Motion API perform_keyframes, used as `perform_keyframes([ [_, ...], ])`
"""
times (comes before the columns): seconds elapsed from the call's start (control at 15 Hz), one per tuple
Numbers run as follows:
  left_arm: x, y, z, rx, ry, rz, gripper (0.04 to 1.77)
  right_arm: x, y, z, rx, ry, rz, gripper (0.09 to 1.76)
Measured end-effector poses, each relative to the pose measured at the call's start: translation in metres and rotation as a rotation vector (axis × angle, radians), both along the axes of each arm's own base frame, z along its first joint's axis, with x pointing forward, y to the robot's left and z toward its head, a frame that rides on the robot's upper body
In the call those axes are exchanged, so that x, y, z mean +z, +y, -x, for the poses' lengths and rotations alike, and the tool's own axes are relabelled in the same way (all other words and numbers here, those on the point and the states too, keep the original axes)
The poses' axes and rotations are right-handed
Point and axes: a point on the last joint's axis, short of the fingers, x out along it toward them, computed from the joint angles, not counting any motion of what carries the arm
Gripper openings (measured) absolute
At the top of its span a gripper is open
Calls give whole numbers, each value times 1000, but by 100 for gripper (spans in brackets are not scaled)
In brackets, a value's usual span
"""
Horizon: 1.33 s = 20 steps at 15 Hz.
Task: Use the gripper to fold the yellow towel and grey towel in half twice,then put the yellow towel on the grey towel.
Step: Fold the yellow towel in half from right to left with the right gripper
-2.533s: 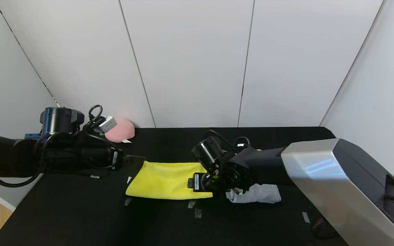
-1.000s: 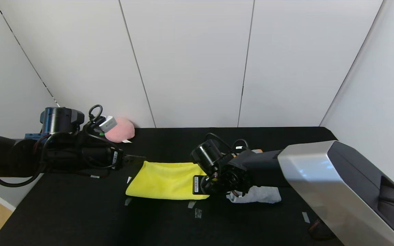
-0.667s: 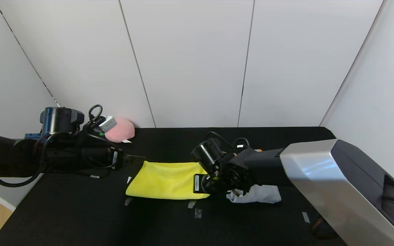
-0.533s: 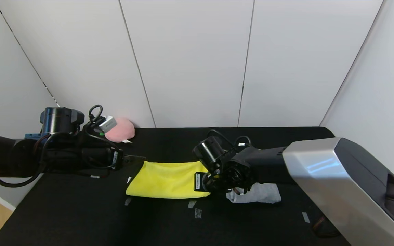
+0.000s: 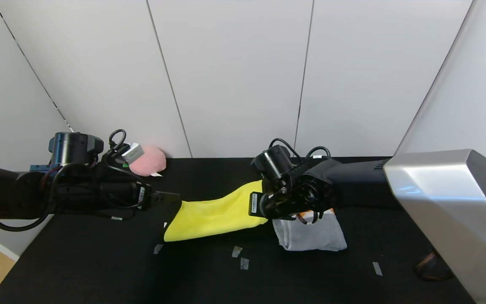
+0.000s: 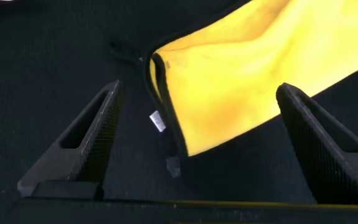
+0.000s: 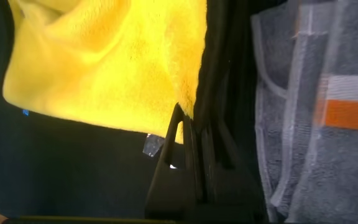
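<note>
Right gripper (image 5: 264,205), fingers closed on the yellow towel (image 5: 209,215), lifts its end and pulls it away from the open, empty left gripper (image 6: 197,149), beside the folded grey towel (image 5: 310,234).

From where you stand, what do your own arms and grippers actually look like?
Both arms are mostly matte black with looping black cables. The right arm has a big silver shell and a white sticker near its gripper. The left gripper has two dark, ridged, wedge-shaped fingers.

yellow towel (image 5: 215,213) end now lifted
</note>
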Motion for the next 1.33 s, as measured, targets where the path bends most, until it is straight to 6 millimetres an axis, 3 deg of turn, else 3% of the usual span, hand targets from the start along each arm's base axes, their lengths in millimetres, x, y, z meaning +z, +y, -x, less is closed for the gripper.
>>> perform_keyframes([
  [0.93,2,0,1,0,-4,0,172,27,-45,-13,-91,22,19,14],
  [1.13,2,0,1,0,-6,0,172,28,-40,-10,-73,11,16,14],
  [1.33,2,0,1,0,-7,-1,172,32,-20,-4,-14,-18,4,14],
])
